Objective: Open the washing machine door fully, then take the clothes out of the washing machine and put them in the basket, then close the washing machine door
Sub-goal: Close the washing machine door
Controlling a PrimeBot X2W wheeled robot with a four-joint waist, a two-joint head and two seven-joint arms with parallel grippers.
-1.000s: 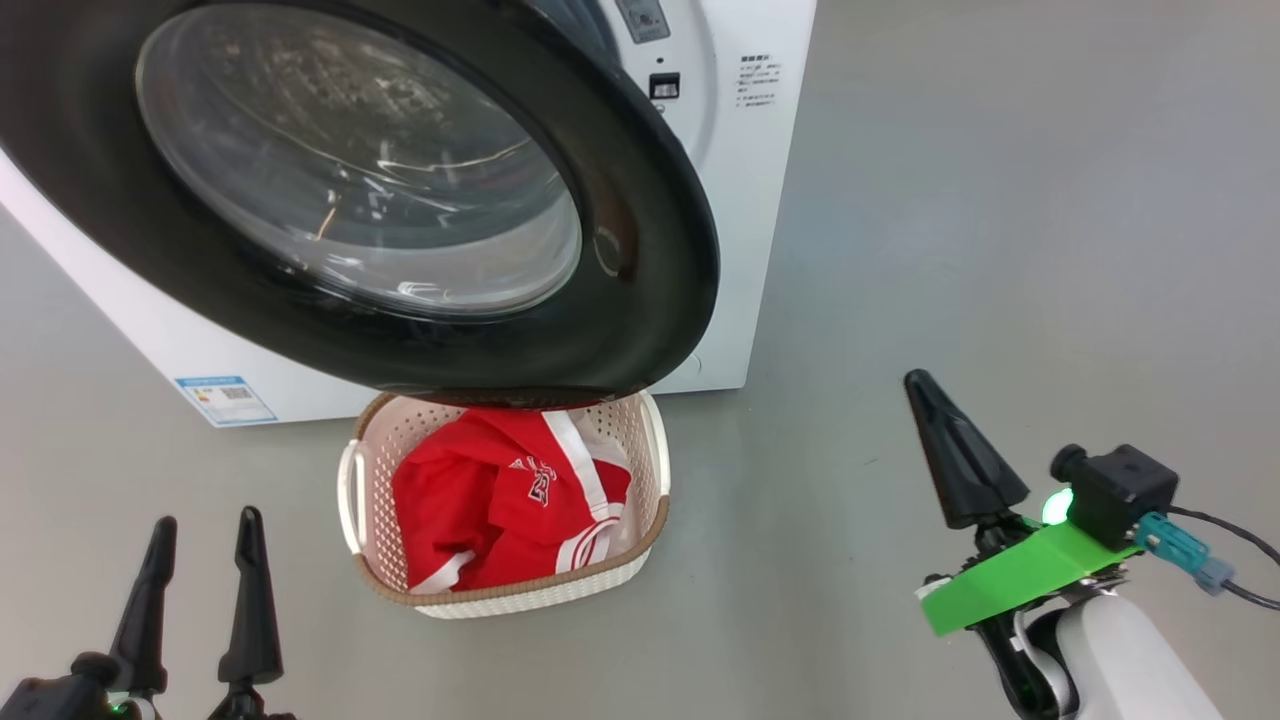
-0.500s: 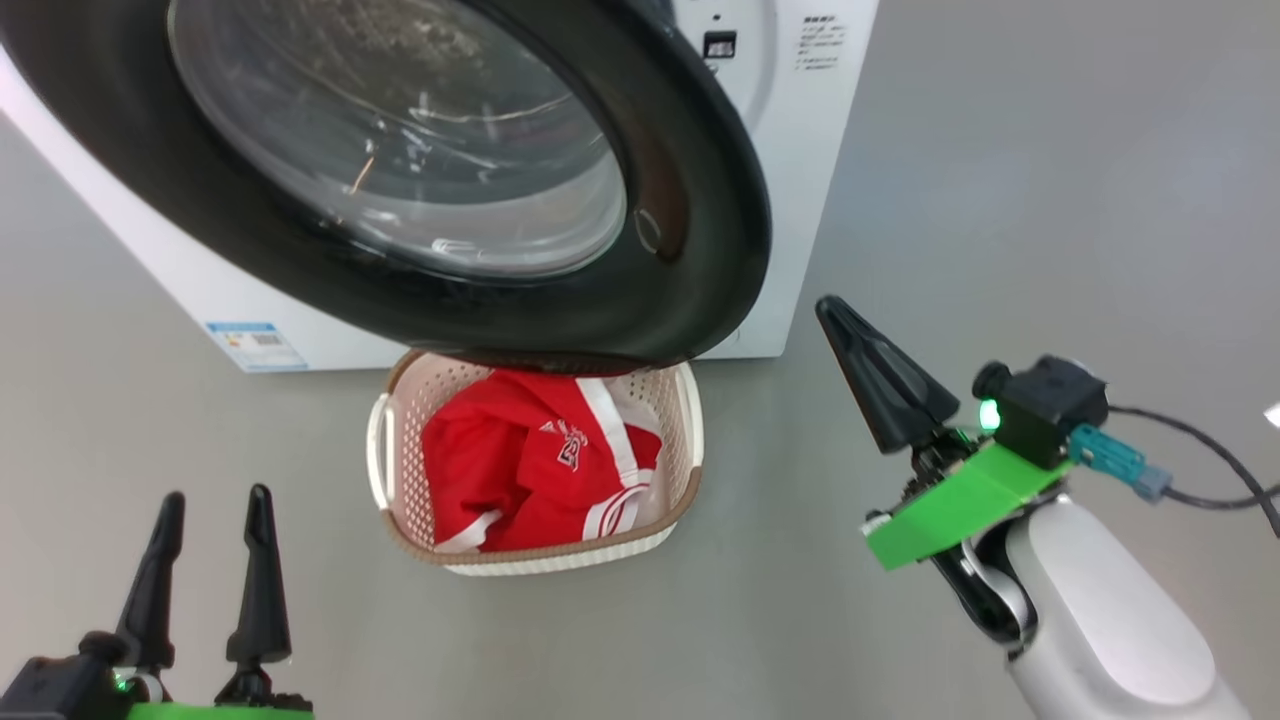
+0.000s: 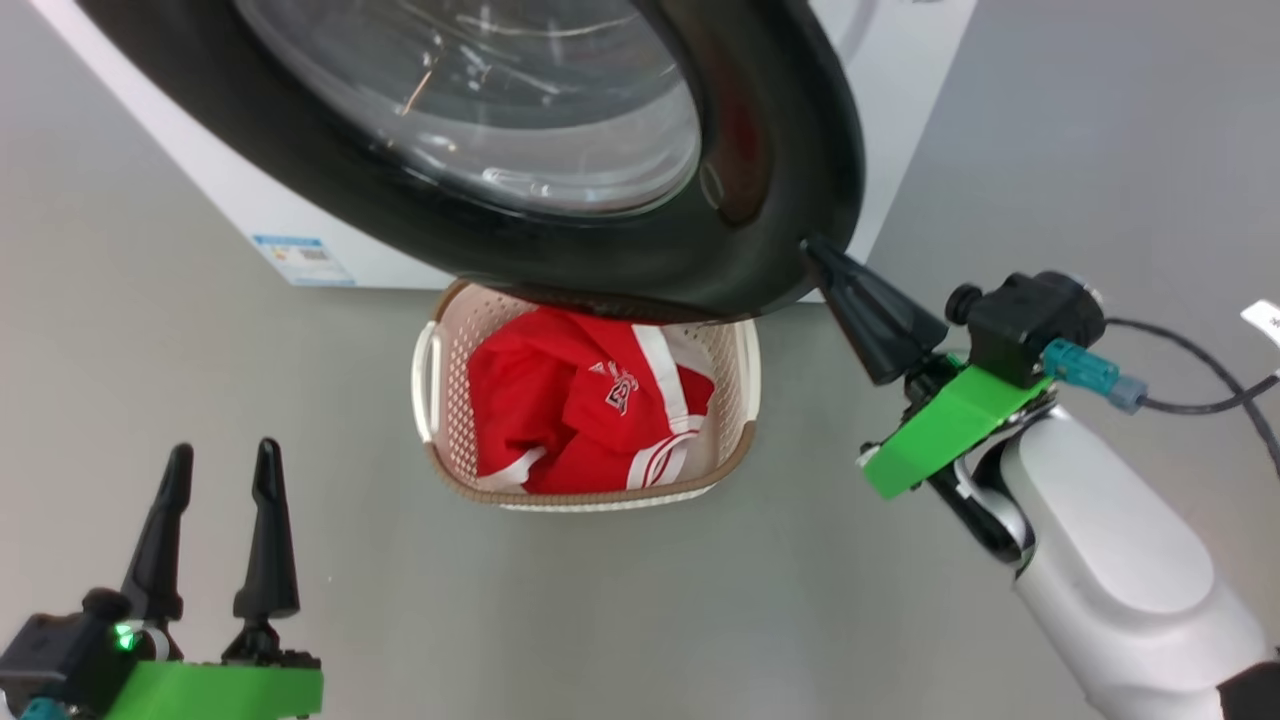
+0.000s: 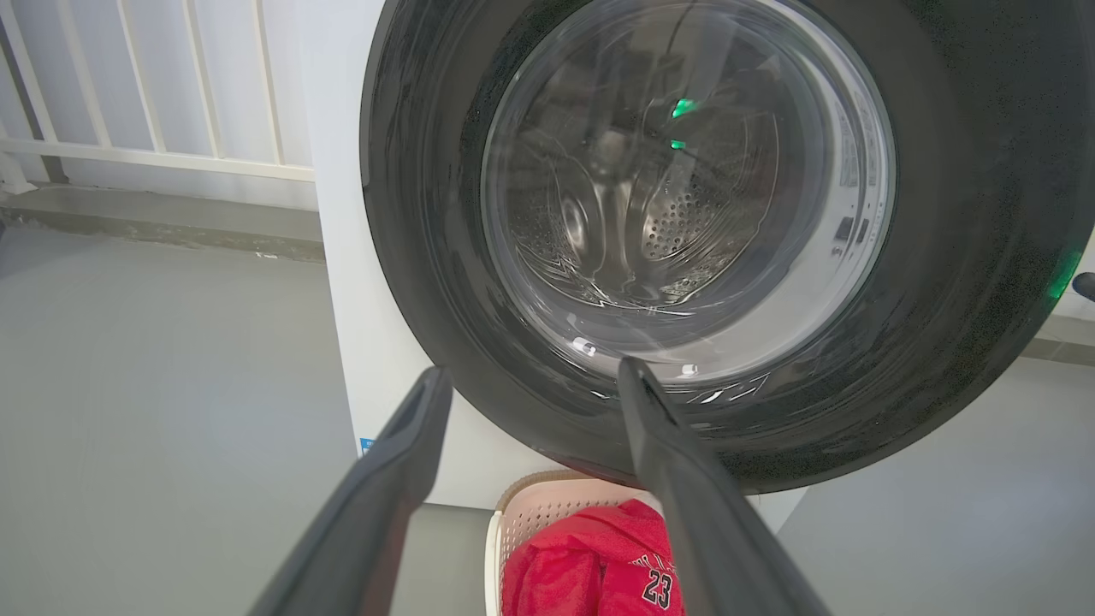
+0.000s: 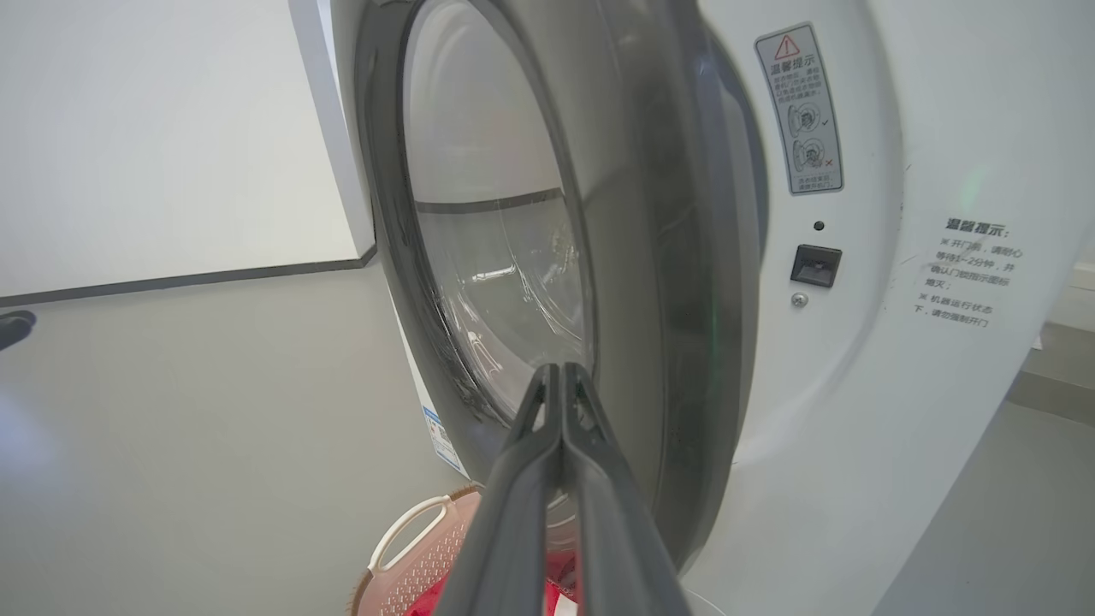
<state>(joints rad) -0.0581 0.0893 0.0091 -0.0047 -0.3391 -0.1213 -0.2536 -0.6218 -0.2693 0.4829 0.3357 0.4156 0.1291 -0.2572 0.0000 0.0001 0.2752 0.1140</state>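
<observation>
Left wrist view reads 23 on the clothes; head view blurs it. The right tool, fingers together, has neared the washing machine door; left tool apart.

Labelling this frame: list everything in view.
washing machine: 1, white, behind the basket
washing machine door: 1, black frame, clear glass, open over the basket
basket: 1, cream, brown rim, floor under the door
clothes: count unclear, red with white trim, in the basket
label: 1, blue, low on the machine front
warning sticker: 1, pale with red triangle, machine front by the door opening
railing: 1, white, background beside the machine
floor: grey
cable: 1, black, at the right wrist
left gripper: dark, open, lower left
right gripper: dark, shut, tip at the door's edge
</observation>
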